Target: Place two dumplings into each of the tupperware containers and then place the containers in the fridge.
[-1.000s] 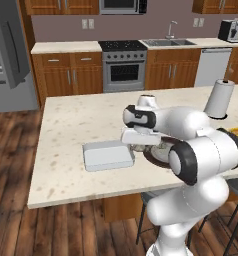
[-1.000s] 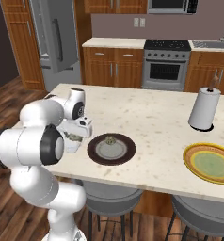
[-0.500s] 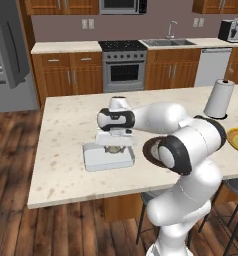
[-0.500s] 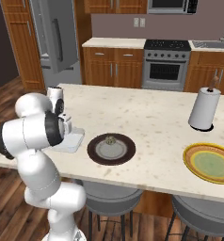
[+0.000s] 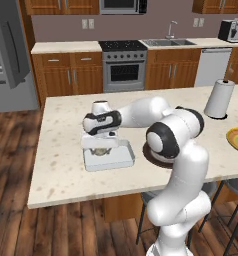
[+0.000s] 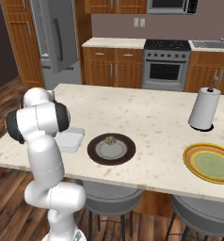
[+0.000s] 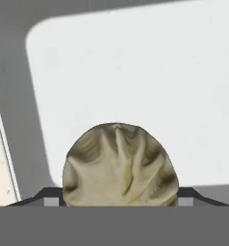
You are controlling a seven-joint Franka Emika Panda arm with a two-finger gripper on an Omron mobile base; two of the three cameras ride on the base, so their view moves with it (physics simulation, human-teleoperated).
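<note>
My gripper hangs just above the left part of a tupperware container on the island counter, fingers pointing down. It is shut on a pale pleated dumpling, which sits between the two dark fingertips over the tray's white floor. The same container peeks out beside my arm in the right base view. Another dumpling lies on a round dark brown plate to the right of the tray. The grey fridge stands across the room, its door shut.
A round yellow plate lies at the counter's right end and a paper towel roll stands behind it. Grey stools sit under the near edge. Stove and sink line the far wall.
The arm has swung left from the dark plate to above the container, carrying the dumpling, and has settled lower over the tray.
</note>
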